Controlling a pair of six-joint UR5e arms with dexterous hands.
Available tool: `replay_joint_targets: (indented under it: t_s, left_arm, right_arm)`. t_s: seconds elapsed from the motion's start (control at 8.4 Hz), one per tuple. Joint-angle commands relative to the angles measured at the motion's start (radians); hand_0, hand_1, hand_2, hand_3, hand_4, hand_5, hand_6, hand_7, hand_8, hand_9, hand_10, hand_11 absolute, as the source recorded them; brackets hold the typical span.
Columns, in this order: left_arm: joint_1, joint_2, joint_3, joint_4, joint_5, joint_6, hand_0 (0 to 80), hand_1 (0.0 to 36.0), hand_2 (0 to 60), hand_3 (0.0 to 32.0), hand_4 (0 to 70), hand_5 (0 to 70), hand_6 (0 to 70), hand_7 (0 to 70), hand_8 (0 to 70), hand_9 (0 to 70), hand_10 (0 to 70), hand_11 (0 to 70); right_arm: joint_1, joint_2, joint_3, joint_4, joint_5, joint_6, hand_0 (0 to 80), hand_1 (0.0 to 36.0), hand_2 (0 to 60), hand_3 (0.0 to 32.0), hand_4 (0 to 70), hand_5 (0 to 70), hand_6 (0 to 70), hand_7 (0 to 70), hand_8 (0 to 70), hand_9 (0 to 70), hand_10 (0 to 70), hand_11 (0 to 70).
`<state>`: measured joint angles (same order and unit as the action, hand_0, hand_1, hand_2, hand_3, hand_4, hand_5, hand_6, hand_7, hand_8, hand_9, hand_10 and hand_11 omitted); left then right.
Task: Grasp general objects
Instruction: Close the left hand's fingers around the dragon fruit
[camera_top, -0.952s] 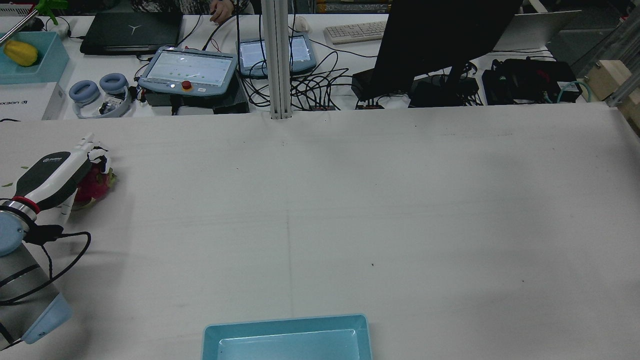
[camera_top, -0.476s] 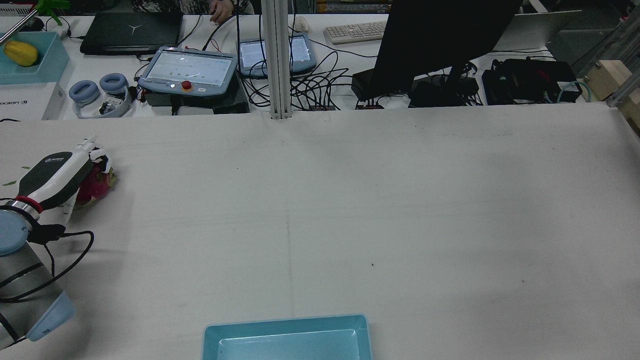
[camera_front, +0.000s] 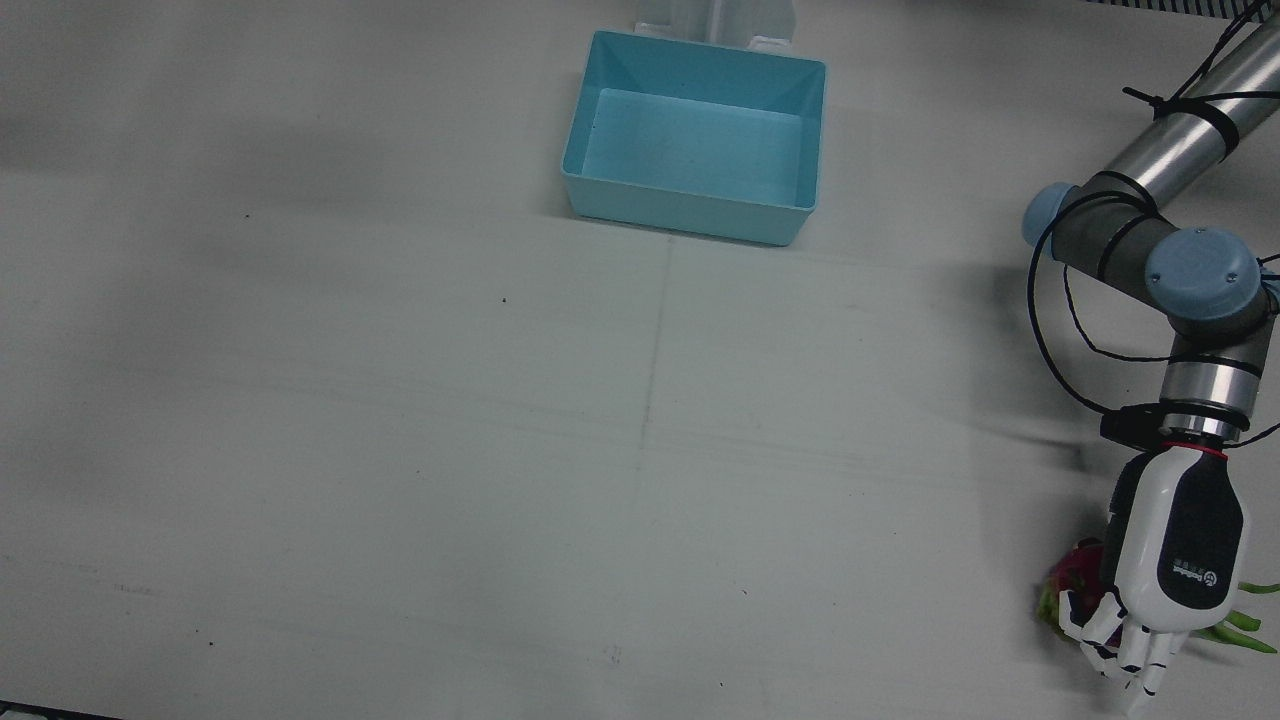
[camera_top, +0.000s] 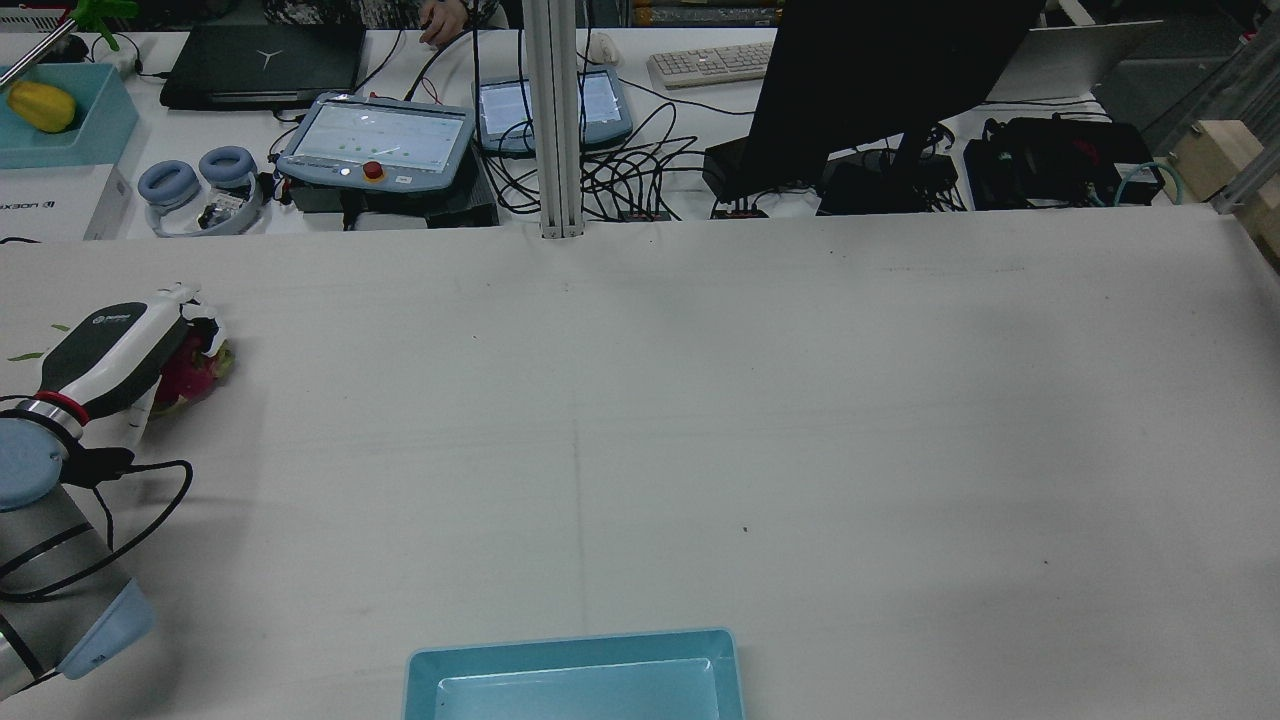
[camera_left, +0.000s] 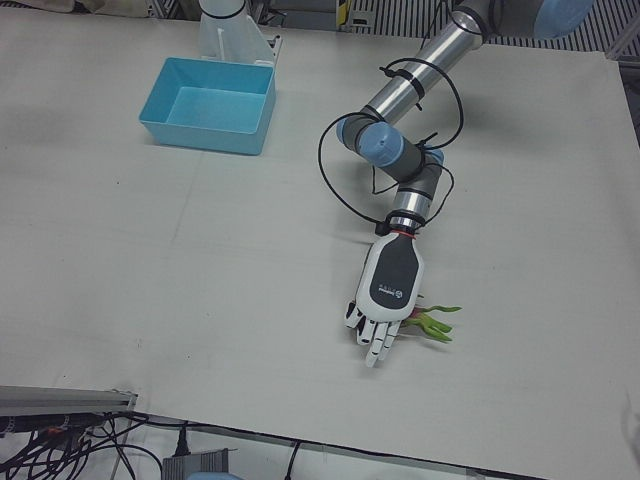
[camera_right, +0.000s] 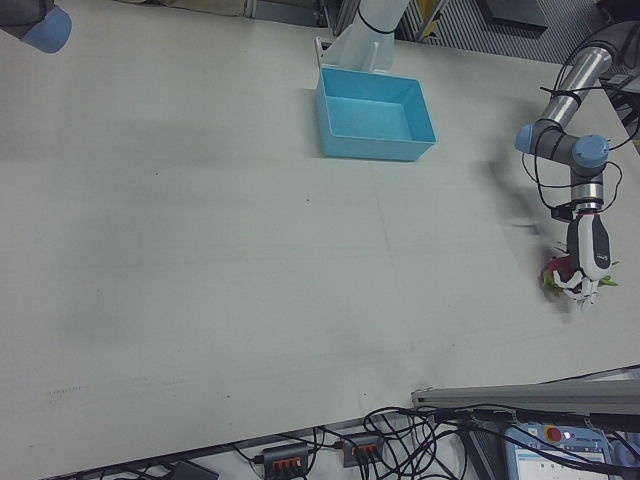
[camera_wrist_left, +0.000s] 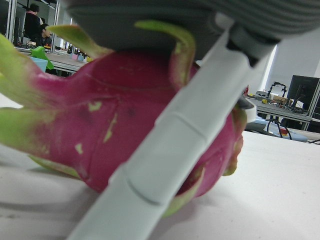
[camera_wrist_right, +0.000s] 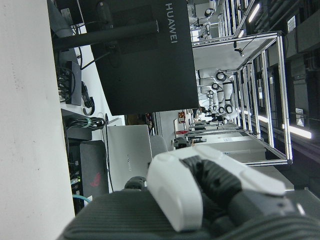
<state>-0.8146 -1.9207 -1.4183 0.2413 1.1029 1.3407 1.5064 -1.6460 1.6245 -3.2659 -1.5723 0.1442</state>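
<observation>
At the left edge of the white table (camera_top: 640, 400), on my robot's left side, the left hand (camera_front: 1170, 565) lies palm-down over the dragon fruit (camera_wrist_left: 130, 120); I see its white-and-black glossy shell covering most of the fruit from above, only a magenta flank (camera_top: 195, 375) and a few green leafy tips (camera_left: 435, 322) poking out beside it; in the left hand view the skin looks waxy and deep pink, with curled yellow-green scales, and one pale segmented finger (camera_wrist_left: 165, 150) crosses in front of it, pressed close to the fruit, which rests on the table; the fingers curl around it, though I cannot tell from any view whether the grasp is firm. The smooth light-blue plastic bin (camera_front: 695, 135), rectangular with sloped walls, sits well apart near the arms' pedestals; the rear view cuts off its near half. The right hand (camera_wrist_right: 210, 190) shows only as a white and dark grey blur in its own camera; I cannot tell its state.
</observation>
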Motion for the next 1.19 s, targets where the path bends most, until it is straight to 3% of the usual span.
replay_joint_targets:
  t_s: [0.0, 0.12, 0.24, 0.36, 0.48, 0.6, 0.83, 1.07]
  left_arm:
    - [0.0, -0.006, 0.009, 0.001, -0.001, 0.0, 80.0, 36.0, 60.0, 0.0, 54.2, 70.0, 68.2, 70.0, 15.7, 21.2, 30.8, 48.1]
    - [0.0, -0.009, 0.009, 0.003, -0.001, 0.0, 80.0, 36.0, 60.0, 0.0, 59.8, 70.0, 70.0, 70.0, 32.1, 40.5, 41.5, 61.9]
    - [0.0, -0.011, 0.009, 0.003, -0.005, 0.0, 80.0, 36.0, 60.0, 0.0, 62.5, 70.0, 70.0, 70.0, 42.8, 53.7, 48.9, 70.0]
    - [0.0, -0.009, 0.004, 0.003, -0.027, 0.0, 80.0, 36.0, 60.0, 0.0, 62.7, 70.0, 70.0, 70.0, 57.1, 70.0, 60.4, 70.0]
    - [0.0, -0.009, 0.004, 0.003, -0.032, 0.0, 80.0, 36.0, 60.0, 0.0, 64.0, 70.0, 70.0, 70.0, 67.4, 70.0, 68.8, 70.0]
    - [0.0, -0.009, 0.006, 0.003, -0.032, 0.0, 80.0, 36.0, 60.0, 0.0, 66.8, 70.0, 70.0, 70.0, 70.0, 70.0, 70.0, 70.0]
    - [0.005, -0.009, 0.002, 0.003, -0.032, 0.0, 80.0, 36.0, 60.0, 0.0, 59.8, 70.0, 70.0, 70.0, 70.0, 70.0, 70.0, 70.0]
    - [0.005, -0.009, -0.007, 0.015, -0.025, -0.011, 80.0, 36.0, 60.0, 0.0, 61.3, 70.0, 70.0, 70.0, 70.0, 70.0, 70.0, 70.0]
  right_arm:
    - [0.0, 0.0, 0.0, 0.0, 0.0, 0.0, 0.0, 0.0, 0.0, 0.0, 0.0, 0.0, 0.0, 0.0, 0.0, 0.0, 0.0, 0.0]
    - [0.0, 0.0, 0.0, 0.0, 0.0, 0.0, 0.0, 0.0, 0.0, 0.0, 0.0, 0.0, 0.0, 0.0, 0.0, 0.0, 0.0, 0.0]
    - [0.0, 0.0, 0.0, 0.0, 0.0, 0.0, 0.0, 0.0, 0.0, 0.0, 0.0, 0.0, 0.0, 0.0, 0.0, 0.0, 0.0, 0.0]
    - [0.0, 0.0, 0.0, 0.0, 0.0, 0.0, 0.0, 0.0, 0.0, 0.0, 0.0, 0.0, 0.0, 0.0, 0.0, 0.0, 0.0, 0.0]
    - [0.0, 0.0, 0.0, 0.0, 0.0, 0.0, 0.0, 0.0, 0.0, 0.0, 0.0, 0.0, 0.0, 0.0, 0.0, 0.0, 0.0, 0.0]
    - [0.0, 0.0, 0.0, 0.0, 0.0, 0.0, 0.0, 0.0, 0.0, 0.0, 0.0, 0.0, 0.0, 0.0, 0.0, 0.0, 0.0, 0.0]
    - [0.0, 0.0, 0.0, 0.0, 0.0, 0.0, 0.0, 0.0, 0.0, 0.0, 0.0, 0.0, 0.0, 0.0, 0.0, 0.0, 0.0, 0.0]
    - [0.0, 0.0, 0.0, 0.0, 0.0, 0.0, 0.0, 0.0, 0.0, 0.0, 0.0, 0.0, 0.0, 0.0, 0.0, 0.0, 0.0, 0.0]
